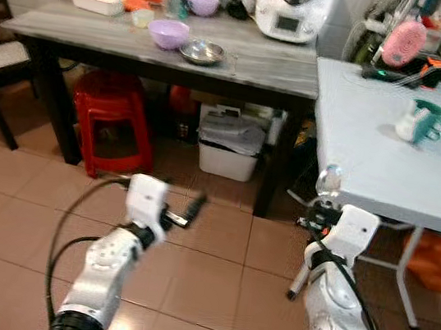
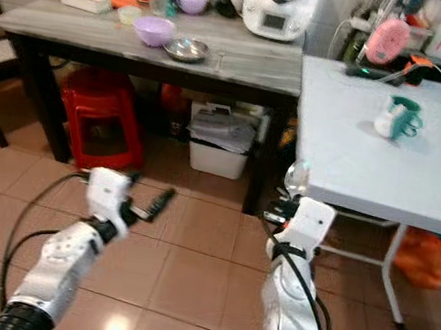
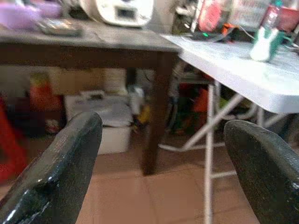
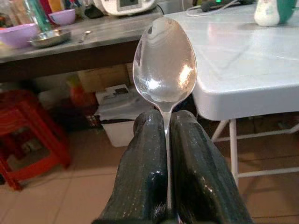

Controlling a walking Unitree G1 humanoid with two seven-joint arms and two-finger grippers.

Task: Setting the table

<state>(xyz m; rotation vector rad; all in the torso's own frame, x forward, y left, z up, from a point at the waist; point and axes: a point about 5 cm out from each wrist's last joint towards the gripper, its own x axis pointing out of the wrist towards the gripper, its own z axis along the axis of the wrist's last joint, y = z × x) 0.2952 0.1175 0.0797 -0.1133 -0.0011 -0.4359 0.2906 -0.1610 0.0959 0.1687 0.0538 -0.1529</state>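
We are pinching a shiny steel spoon (image 4: 164, 65) upright in our right pincer (image 4: 167, 135), just short of the pale blue folding bench (image 1: 417, 182), ready for laying; our left pincer (image 3: 163, 154) is gaping empty nearby.

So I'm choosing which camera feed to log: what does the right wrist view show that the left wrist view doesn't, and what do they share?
The right wrist view shows the right claw shut on a metal spoon, bowl end up, and a red stool under the dark table.

The left wrist view shows the left claw open and empty.

Both share the dark wooden table with the white appliance, the white folding table with the teal-and-white mug, and the white bin underneath.
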